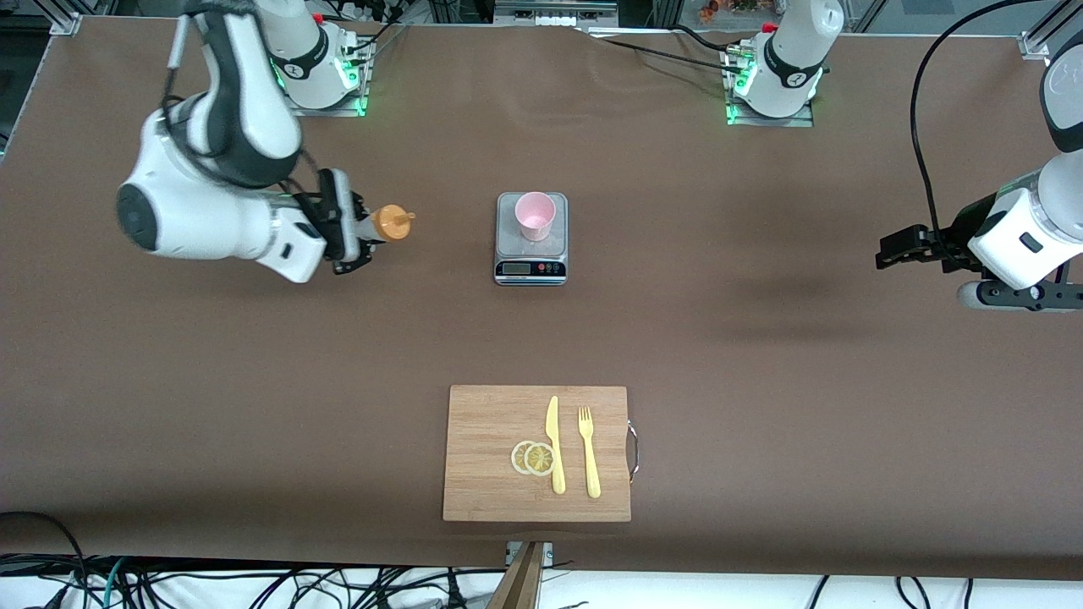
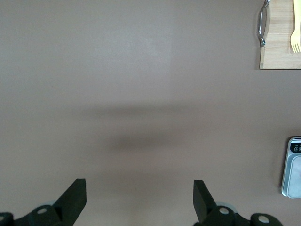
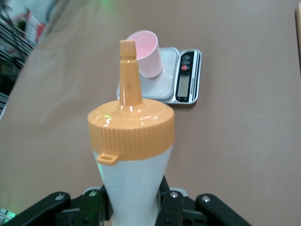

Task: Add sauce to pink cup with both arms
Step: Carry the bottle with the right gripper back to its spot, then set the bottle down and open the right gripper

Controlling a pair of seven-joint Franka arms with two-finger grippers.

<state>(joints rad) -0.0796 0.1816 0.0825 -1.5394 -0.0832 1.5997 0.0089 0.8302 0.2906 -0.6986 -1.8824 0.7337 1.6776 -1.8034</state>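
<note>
The right pincer (image 1: 360, 241) is gripping the sauce bottle (image 3: 134, 155) over the surface toward the right arm's end, nozzle aiming at the pink cup (image 1: 536, 215) sitting on the grey scale (image 1: 530, 269). Its fingers are hiding the bottle's base. The left pincer (image 1: 884, 252) is waiting open over bare surface.

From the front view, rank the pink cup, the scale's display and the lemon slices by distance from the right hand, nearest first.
Right hand, shut on the sauce bottle, is over the table toward the right arm's end.
1. Pink cup, standing on the scale at mid-table.
2. Scale's display, on the scale's edge nearer the camera; a close call with the cup.
3. Lemon slices, on the cutting board, nearest the camera.
</note>
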